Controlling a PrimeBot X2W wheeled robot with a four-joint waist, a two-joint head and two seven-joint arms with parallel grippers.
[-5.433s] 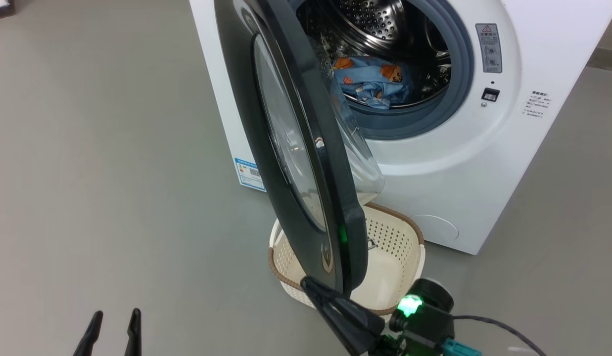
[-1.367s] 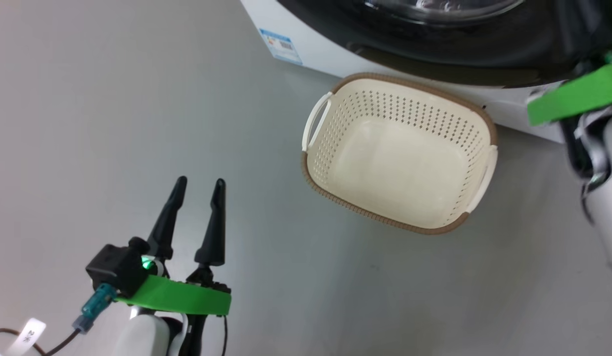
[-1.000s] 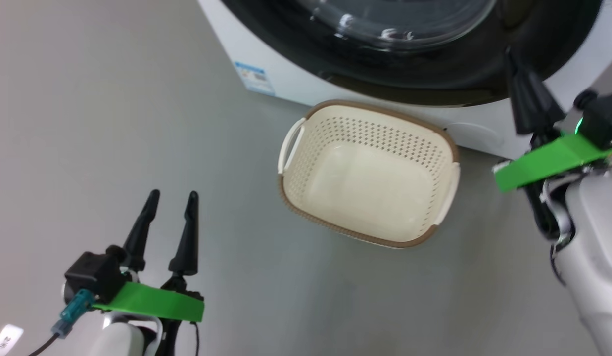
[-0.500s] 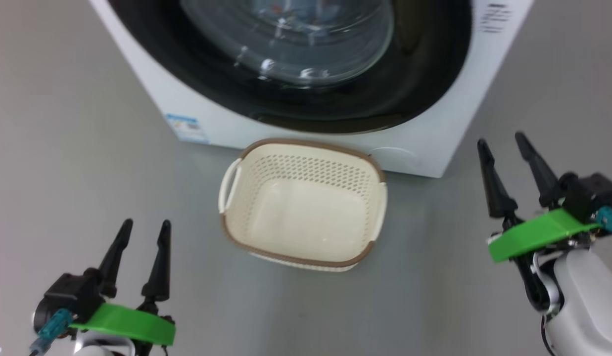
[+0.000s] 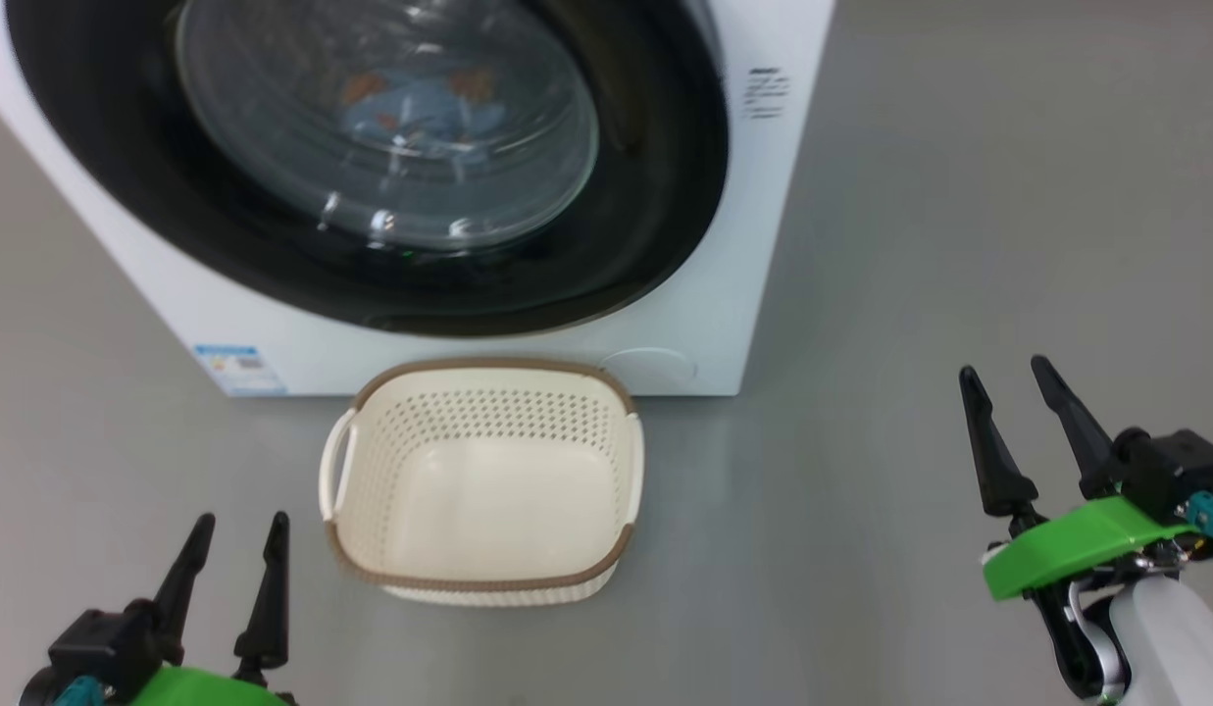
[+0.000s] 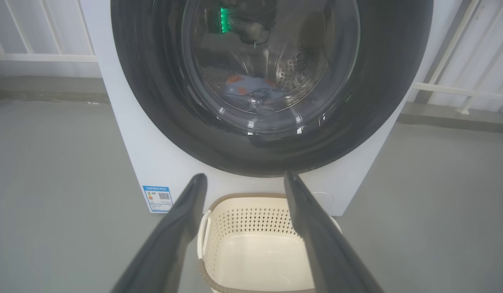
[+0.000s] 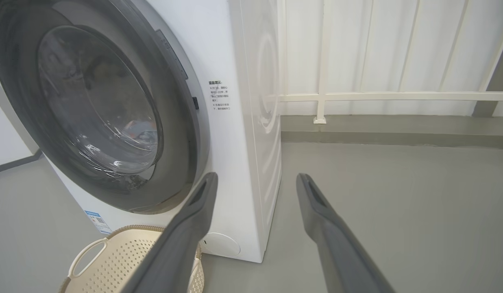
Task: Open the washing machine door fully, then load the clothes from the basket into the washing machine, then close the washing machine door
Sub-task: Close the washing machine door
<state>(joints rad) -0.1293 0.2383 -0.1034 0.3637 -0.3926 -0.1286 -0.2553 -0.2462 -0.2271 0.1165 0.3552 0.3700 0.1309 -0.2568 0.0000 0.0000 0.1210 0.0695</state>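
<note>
The washing machine (image 5: 763, 245) stands ahead with its black-rimmed door (image 5: 655, 226) nearly shut, still slightly ajar. Through the glass I see the blue printed clothes (image 5: 420, 108) lying in the drum, also as clothes (image 6: 251, 91) in the left wrist view. The cream basket (image 5: 483, 480) with a brown rim sits on the floor in front of the machine, with nothing in it. My left gripper (image 5: 235, 525) is open at the lower left, apart from the basket. My right gripper (image 5: 1003, 378) is open at the lower right, away from the machine and holding nothing.
Grey floor (image 5: 910, 294) spreads to the right of the machine. A white railing and wall (image 7: 377, 97) run behind it. A blue label sticker (image 5: 238, 365) sits low on the machine's front left.
The head camera has swung and pulled back, bringing most of the nearly closed door into view. My right gripper has opened and come away from the door's edge to the lower right.
</note>
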